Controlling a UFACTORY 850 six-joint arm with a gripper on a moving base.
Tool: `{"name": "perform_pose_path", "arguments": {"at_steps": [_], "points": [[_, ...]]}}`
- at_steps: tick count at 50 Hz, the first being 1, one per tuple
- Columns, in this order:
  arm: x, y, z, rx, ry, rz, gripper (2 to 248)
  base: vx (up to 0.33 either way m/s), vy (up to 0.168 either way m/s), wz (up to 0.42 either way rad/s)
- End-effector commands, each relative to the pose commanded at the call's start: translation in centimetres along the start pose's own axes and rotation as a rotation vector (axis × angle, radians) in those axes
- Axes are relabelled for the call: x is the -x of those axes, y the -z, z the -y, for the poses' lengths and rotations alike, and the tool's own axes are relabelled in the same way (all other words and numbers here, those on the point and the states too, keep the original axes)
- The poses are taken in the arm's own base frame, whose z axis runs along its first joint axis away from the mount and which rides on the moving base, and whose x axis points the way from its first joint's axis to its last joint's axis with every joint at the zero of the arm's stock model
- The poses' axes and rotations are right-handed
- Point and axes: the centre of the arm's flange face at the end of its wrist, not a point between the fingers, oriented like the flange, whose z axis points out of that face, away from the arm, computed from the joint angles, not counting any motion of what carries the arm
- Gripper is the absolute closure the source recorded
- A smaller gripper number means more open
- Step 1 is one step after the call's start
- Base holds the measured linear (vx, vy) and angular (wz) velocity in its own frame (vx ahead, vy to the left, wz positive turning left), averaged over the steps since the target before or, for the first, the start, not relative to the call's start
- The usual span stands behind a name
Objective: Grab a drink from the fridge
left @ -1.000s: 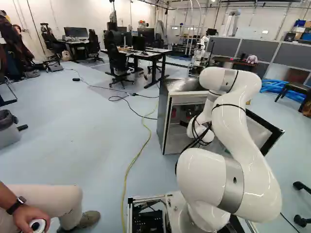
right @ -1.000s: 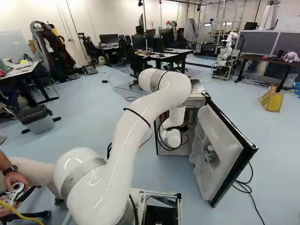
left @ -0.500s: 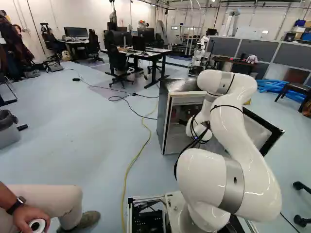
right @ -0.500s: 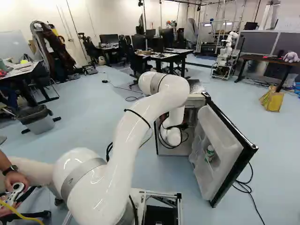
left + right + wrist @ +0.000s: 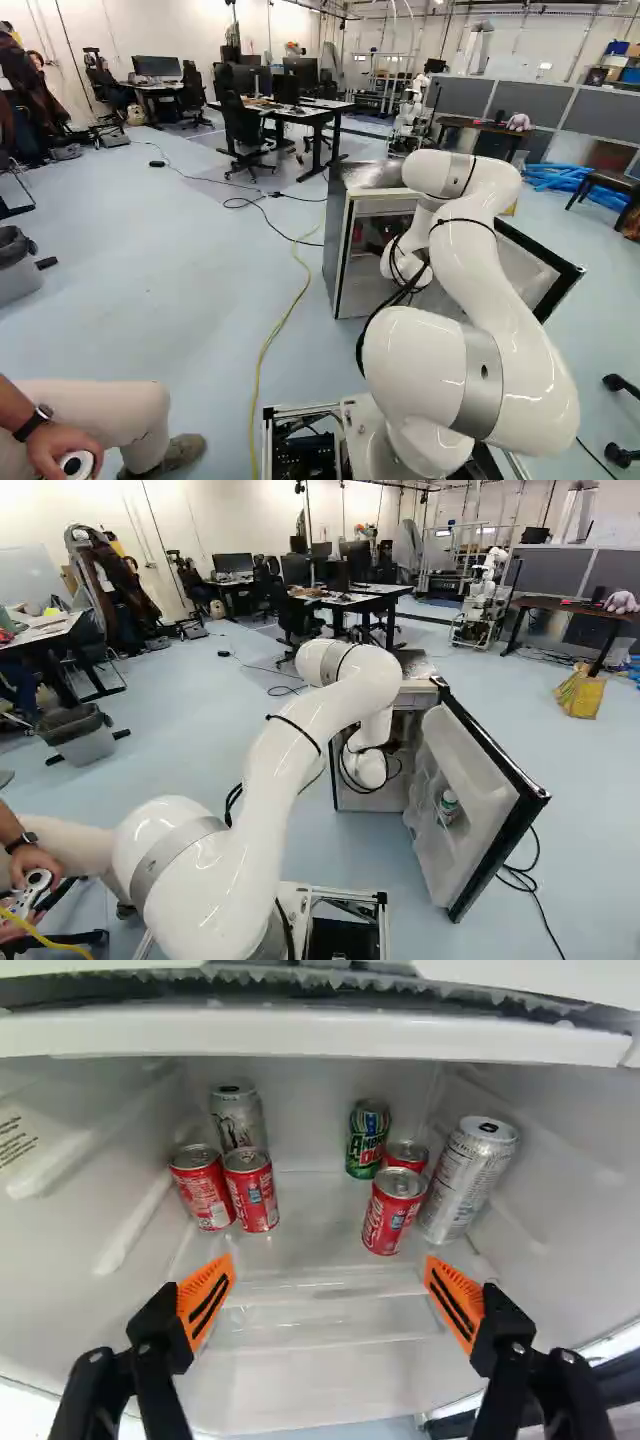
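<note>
The green can (image 5: 368, 1138) stands inside the open fridge (image 5: 338, 240), with two red cans (image 5: 394, 1210) and a tall silver can (image 5: 468, 1178) clustered on one side of it. Well apart on its other side are two more red cans and another silver can (image 5: 238, 1118), while the gripper (image 5: 374, 249) has its fingers (image 5: 205, 1302) spread wide, nearer the wrist camera than the green can, pinching nothing

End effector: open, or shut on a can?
The end effector is open: its orange pads stand wide apart, the cans ahead, none between.
</note>
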Motion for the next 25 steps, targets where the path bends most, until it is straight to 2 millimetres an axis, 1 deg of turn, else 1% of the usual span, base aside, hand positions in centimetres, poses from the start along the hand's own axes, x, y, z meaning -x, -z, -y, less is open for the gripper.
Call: {"name": "perform_pose_path", "arguments": {"at_steps": [25], "points": [[0.0, -2.4, -1.0, 0.027, 0.006, -0.038, 3, 0.000, 0.000, 0.000]]}}
